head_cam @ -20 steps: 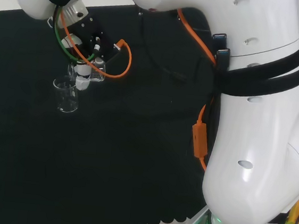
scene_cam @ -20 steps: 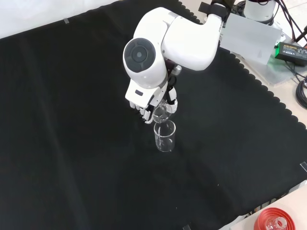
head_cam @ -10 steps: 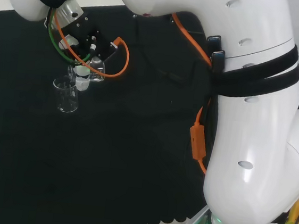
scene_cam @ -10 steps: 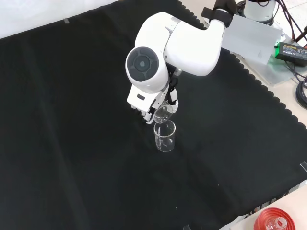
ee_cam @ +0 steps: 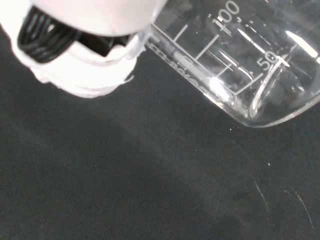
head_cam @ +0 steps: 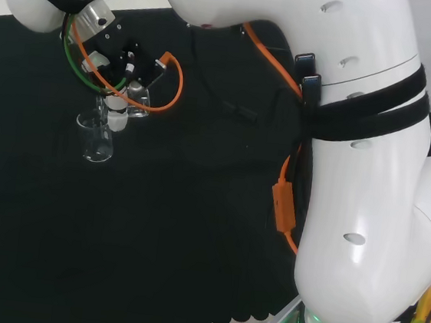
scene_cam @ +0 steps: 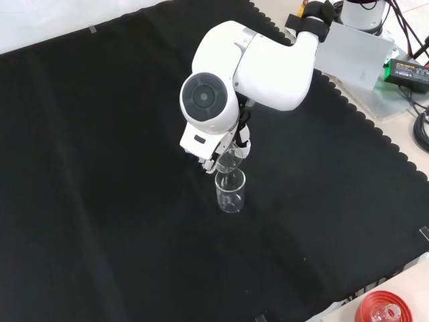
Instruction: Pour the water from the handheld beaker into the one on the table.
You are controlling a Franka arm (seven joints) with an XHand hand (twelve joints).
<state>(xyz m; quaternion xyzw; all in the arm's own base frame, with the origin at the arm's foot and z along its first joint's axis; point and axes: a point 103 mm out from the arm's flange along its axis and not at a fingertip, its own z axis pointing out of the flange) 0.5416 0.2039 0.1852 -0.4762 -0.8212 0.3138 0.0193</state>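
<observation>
The hand (head_cam: pixel 123 58) is shut on a clear graduated beaker (head_cam: pixel 132 97) and holds it tipped, mouth down toward a second clear beaker (head_cam: pixel 96 137) standing upright on the black cloth. In the front view the hand (scene_cam: pixel 206 158) sits under the arm's round grey-capped link, with the held beaker (scene_cam: pixel 228 159) tilted just above the rim of the standing beaker (scene_cam: pixel 230 191). In the wrist view the held beaker (ee_cam: pixel 235 60) lies slanted beside a white finger (ee_cam: pixel 85 70), its printed scale showing. I cannot tell how much water either beaker holds.
The black cloth (scene_cam: pixel 100 201) spreads wide around the beakers. A red ribbed ring stand (scene_cam: pixel 383 310) sits at the front view's lower right corner. An orange cable (head_cam: pixel 176 80) loops by the hand, and the arm's big white links (head_cam: pixel 352 183) stand at the head view's right.
The wrist has turned further and shifted slightly, tipping the held beaker more steeply over the standing beaker. The standing beaker has not moved.
</observation>
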